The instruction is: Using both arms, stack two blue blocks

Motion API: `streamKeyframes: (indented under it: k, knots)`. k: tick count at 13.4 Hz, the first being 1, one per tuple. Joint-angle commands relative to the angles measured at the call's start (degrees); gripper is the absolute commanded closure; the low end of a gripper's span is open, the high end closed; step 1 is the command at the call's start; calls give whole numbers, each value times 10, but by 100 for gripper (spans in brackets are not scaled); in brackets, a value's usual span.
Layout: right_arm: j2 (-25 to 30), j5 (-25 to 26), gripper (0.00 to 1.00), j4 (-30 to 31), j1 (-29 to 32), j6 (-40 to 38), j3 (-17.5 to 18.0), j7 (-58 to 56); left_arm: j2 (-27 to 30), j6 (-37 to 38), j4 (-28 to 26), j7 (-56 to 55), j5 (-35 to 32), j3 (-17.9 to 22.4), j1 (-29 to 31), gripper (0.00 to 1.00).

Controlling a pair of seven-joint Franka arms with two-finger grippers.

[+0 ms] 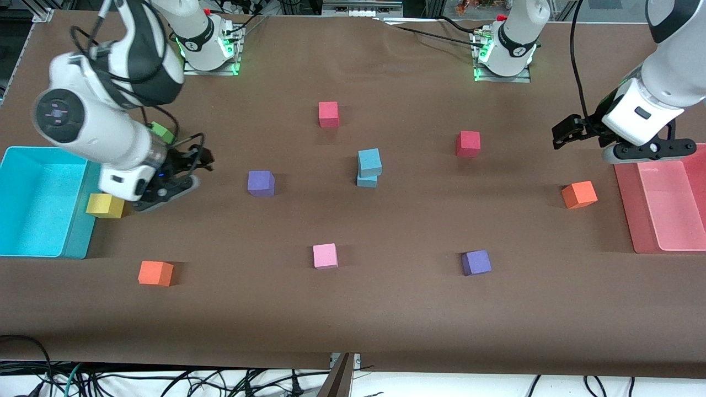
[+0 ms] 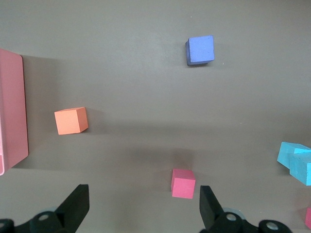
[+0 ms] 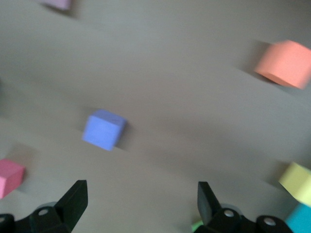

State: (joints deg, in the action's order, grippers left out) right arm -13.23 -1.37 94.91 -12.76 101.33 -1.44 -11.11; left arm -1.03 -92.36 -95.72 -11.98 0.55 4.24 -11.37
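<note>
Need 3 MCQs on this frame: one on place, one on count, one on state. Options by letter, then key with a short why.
1. Where is the yellow block?
A. beside the cyan bin
B. in the pink bin
C. on a purple block

2. How many orange blocks lie on the table?
A. one
B. two
C. four

3. What state are the blue blocks in?
A. apart on the table
B. one held in the air
C. stacked, with nothing gripping them

Key: 1 A, it sits against the cyan bin's wall. 2 B, one near the pink bin and one toward the right arm's end. 3 C, one sits on the other, while the left end effector and the right end effector are open and away from them.
</note>
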Motion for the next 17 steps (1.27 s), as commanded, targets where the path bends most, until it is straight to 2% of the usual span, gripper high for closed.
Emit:
streamKeyframes:
  k: [1, 3, 7, 10, 13, 17]
  knots:
    - [-6, 42, 0, -53, 36, -66, 6, 32, -6, 13, 32, 1, -12, 3, 1, 0]
    - [18, 37, 0, -61, 82, -92, 6, 69, -5, 13, 33, 4, -12, 7, 4, 0]
    - [88, 37, 0, -61, 134, -136, 18, 123, -6, 12, 34, 4, -12, 7, 4, 0]
    - [121, 35, 0, -61, 146, -154, 20, 136, -13, 7, 37, 4, -11, 6, 2, 0]
    - [142, 30, 0, -62, 169, -203, 43, 118, -19, 9, 48, 1, -6, 6, 2, 0]
    - [141, 30, 0, -55, 178, -167, 45, 110, -19, 9, 48, 2, -5, 5, 2, 0]
